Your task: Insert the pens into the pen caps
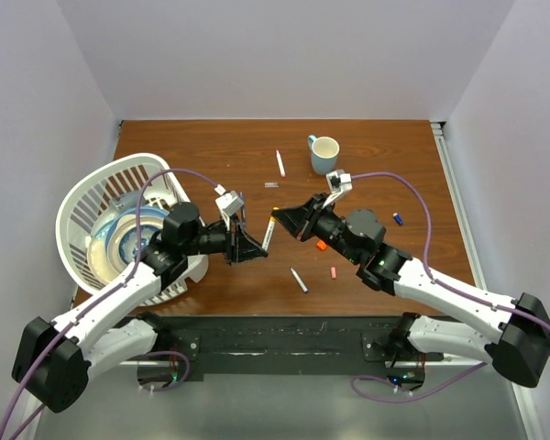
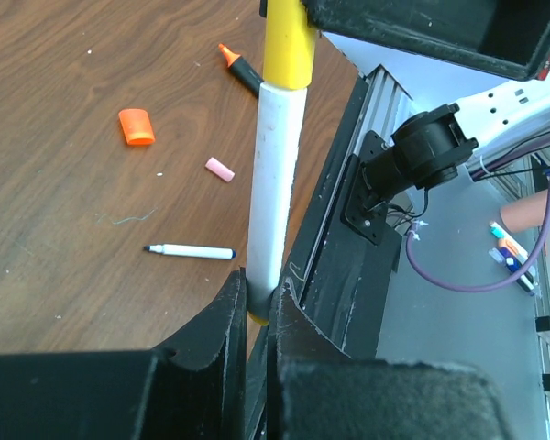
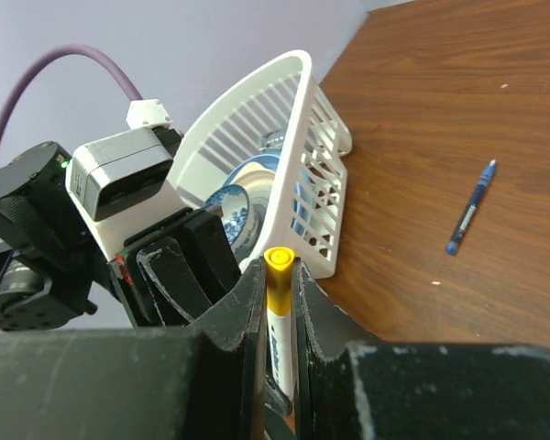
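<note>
A white pen (image 2: 277, 174) with a yellow cap (image 2: 287, 46) on its end is held in the air between both grippers. My left gripper (image 2: 258, 298) is shut on the pen's tail end; it shows in the top view (image 1: 249, 244). My right gripper (image 3: 277, 275) is shut on the yellow cap (image 3: 277, 263); it shows in the top view (image 1: 289, 218). On the table lie an orange cap (image 2: 136, 126), a pink cap (image 2: 220, 169), a thin white pen (image 2: 191, 250) and a black highlighter with orange tip (image 2: 243, 71). A blue cap (image 1: 399, 218) lies at the right.
A white basket (image 1: 82, 197) holding dishes stands at the left, close to my left arm. A light blue mug (image 1: 324, 154) and another white pen (image 1: 280, 163) lie at the back. A blue pen (image 3: 469, 208) lies on the wood beyond the basket.
</note>
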Tool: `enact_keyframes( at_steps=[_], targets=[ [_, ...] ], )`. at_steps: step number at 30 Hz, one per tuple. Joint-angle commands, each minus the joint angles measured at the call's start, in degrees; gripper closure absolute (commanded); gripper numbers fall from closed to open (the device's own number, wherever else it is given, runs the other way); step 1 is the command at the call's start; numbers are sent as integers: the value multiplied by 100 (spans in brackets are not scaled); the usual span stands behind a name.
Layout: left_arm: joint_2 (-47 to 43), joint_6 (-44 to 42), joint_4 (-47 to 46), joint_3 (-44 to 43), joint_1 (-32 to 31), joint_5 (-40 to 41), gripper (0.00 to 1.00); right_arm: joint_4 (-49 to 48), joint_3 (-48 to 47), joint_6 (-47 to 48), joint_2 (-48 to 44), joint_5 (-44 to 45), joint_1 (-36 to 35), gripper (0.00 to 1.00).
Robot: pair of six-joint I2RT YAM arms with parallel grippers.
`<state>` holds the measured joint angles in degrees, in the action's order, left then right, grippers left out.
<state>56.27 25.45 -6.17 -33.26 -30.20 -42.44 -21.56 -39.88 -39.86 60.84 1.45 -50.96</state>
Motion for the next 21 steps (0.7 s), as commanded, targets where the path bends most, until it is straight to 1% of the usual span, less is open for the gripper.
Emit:
enact_keyframes(
  at_steps=[1, 3, 4, 6, 8, 10, 12, 15, 18, 21],
  targets=[
    [7, 74, -1755, -753, 163, 1097, 100, 1638, 279, 127, 235, -928, -616, 100],
    [68, 126, -1764, -779, 172, 1071, 100, 1664, 331, 197, 235, -779, -670, 100],
    [138, 344, -1956, -770, 181, 966, 100, 1664, 358, 189, 244, -769, -696, 100],
    [479, 600, -2247, -779, 181, 650, 100, 1568, 419, 162, 332, -839, -749, 100],
    [630, 689, -2309, -893, 198, 500, 100, 1593, 420, 206, 385, -997, -793, 100],
    [675, 838, -2590, -893, 321, 299, 100, 1733, 393, 276, 332, -1077, -793, 100],
    [701, 777, -2521, -954, 330, 280, 100, 1787, 454, 320, 158, -1077, -793, 100],
    [789, 865, -2660, -902, 435, 174, 100, 2120, 324, 434, -10, -989, -793, 100],
    [798, 760, -2678, -893, 444, 200, 100, 2437, 209, 601, -37, -893, -793, 100],
    [876, 611, -2512, -1016, 444, 201, 100, 2403, 296, 576, -11, -927, -793, 100]
  ],
)
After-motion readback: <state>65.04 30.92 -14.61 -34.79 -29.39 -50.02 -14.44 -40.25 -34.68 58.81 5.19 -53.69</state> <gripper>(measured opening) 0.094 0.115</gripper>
